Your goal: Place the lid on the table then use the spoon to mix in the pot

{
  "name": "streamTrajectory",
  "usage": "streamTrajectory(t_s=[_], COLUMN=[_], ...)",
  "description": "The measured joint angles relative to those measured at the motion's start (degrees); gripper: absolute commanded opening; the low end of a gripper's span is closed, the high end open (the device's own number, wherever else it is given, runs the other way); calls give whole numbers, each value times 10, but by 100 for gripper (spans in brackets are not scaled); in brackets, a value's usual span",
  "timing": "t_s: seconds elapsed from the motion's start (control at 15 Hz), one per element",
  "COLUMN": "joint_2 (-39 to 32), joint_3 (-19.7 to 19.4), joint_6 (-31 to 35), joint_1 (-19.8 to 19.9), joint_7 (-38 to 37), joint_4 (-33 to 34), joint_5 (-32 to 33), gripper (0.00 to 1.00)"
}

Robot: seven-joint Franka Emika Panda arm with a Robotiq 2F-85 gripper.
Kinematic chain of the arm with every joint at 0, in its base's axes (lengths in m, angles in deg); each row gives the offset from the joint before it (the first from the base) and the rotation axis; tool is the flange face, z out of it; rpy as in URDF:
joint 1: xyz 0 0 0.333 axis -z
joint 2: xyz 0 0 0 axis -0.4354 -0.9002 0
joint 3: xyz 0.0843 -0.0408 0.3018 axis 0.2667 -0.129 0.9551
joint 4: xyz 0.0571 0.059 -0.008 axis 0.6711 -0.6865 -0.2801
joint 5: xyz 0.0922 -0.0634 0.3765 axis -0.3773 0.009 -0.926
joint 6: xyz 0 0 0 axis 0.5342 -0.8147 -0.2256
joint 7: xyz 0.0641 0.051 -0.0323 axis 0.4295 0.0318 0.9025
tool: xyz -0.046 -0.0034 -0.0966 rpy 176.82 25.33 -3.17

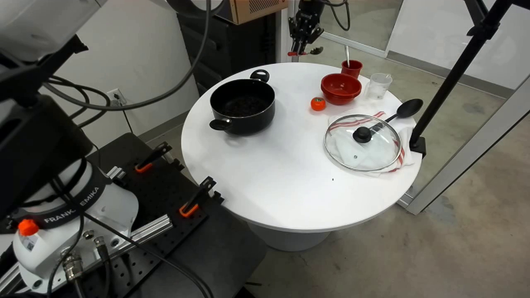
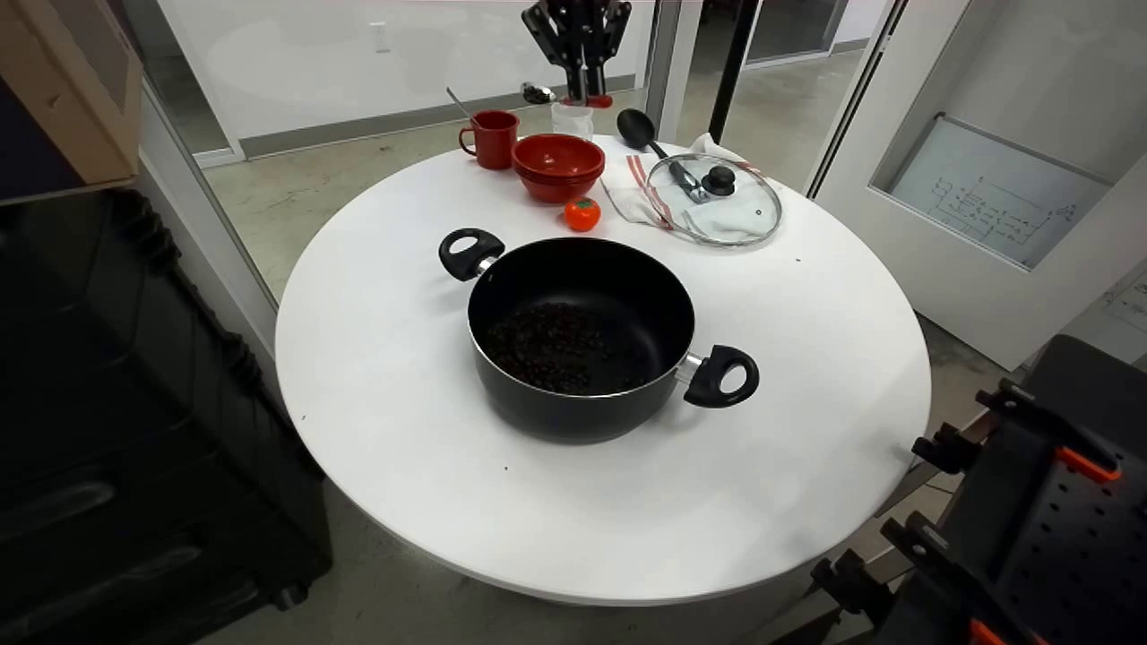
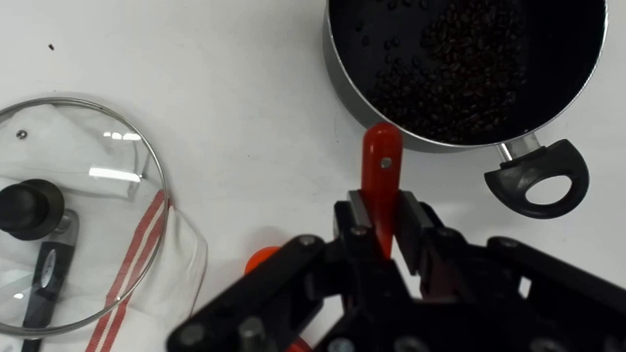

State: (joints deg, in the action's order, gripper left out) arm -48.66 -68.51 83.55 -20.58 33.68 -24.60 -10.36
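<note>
Lid [image 1: 363, 142]: looks done, on cloth [image 3: 171, 266] off to one side of my jaws!
Spoon [image 3: 379, 176]: pinched between them!
Pot [image 2: 582, 414]: open below; mixing seems outstanding.

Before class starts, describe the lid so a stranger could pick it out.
On the round white table lies a white towel with red stripes. The lid overlaps it and a black utensil; of the three, only the lid is a transparent, black-knobbed disc.

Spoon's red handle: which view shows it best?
Wrist view: the spoon's red handle looks largest there, rounded end and small round spot plain, clamped in the gripper. Both exterior views show it small, in the gripper, but include the spoon's head, not visible from the wrist.
</note>
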Motion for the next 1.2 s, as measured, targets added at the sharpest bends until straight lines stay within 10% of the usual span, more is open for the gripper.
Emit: streamTrajectory(t_s=[1.2], joint_2=[5], joint_3=[4], joint_6=[-33], joint_1=[-14], joint_7=[132], joint_4=[-29], joint_5=[26], gripper=[5])
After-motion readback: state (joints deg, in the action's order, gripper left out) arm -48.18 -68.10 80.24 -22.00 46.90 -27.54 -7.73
